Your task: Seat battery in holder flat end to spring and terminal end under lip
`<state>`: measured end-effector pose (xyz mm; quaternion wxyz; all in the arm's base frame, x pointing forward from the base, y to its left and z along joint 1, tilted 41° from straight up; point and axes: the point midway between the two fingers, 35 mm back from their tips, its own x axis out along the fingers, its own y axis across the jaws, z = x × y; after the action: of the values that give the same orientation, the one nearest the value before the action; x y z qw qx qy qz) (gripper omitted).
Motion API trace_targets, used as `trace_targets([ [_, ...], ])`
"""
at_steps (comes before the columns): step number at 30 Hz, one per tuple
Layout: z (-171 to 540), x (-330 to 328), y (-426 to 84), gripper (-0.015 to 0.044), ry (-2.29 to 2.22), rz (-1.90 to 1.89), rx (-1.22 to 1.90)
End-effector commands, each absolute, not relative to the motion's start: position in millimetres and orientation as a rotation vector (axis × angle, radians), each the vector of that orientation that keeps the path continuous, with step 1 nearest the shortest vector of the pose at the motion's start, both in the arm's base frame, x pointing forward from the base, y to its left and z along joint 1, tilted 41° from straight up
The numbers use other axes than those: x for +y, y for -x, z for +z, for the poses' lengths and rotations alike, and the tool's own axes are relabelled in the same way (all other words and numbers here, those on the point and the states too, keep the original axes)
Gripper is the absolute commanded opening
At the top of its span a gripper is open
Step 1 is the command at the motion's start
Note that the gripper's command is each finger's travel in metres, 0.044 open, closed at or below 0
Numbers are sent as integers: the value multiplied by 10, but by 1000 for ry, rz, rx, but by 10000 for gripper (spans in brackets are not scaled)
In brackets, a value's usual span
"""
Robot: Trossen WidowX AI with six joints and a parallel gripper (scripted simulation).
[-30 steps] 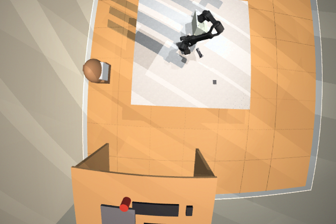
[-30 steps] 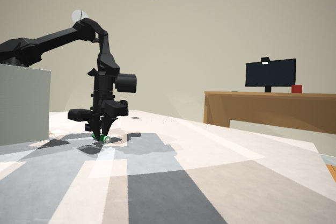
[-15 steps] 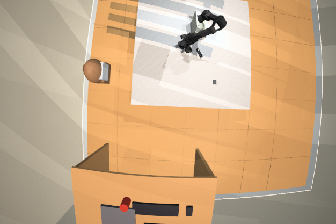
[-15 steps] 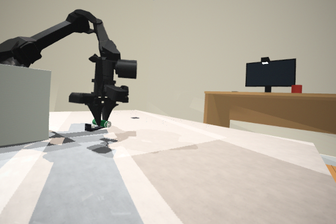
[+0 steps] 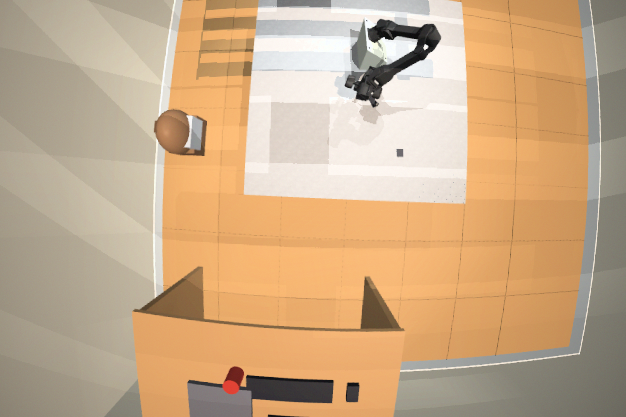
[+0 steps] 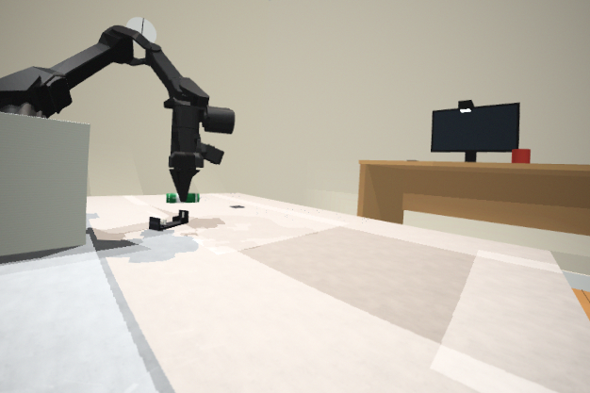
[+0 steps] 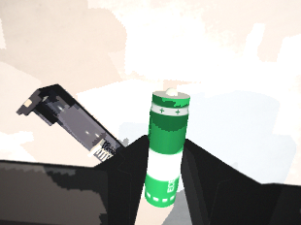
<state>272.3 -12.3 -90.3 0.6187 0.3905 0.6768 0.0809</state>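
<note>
Toward the far edge of the desk (image 5: 303, 184) in the top view, near the arm's base, the end effector (image 5: 362, 93) hangs over the pale mat; the battery and holder are too small to make out here, so alignment cannot be judged from this angle.

From the exterior view, the end effector (image 6: 183, 195) is clamped on the battery (image 6: 182, 197), green ends sticking out to either side of the fingertips and carried level above the surface. The holder (image 6: 168, 220) sits on the desk just below and nearer the camera, apart from the battery. Coming down from here without first lining up the long axes would likely land the battery across the holder's walls instead of inside.

Seen from the wrist, the battery (image 7: 166, 149) is pinched around its lower half, terminal end with the plus marks pointing away. The holder (image 7: 73, 125) lies off to the left and at an angle to the battery, its spring (image 7: 101, 154) at the near end. That skew is the main risk: a crooked entry could jam the terminal against the lip and tempt forcing. The off-centre pinch might also let the battery pivot on contact, and pressing down hard could shove the loose holder.
</note>
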Motion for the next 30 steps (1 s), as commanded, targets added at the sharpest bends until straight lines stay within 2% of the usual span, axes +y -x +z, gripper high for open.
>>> trace_targets([
  [1,-672,93,-2780,66,-661,422,1478],
  [9,-298,447,-2843,66,-254,756,1289],
  [30,-486,562,-2908,66,-285,702,1192],
])
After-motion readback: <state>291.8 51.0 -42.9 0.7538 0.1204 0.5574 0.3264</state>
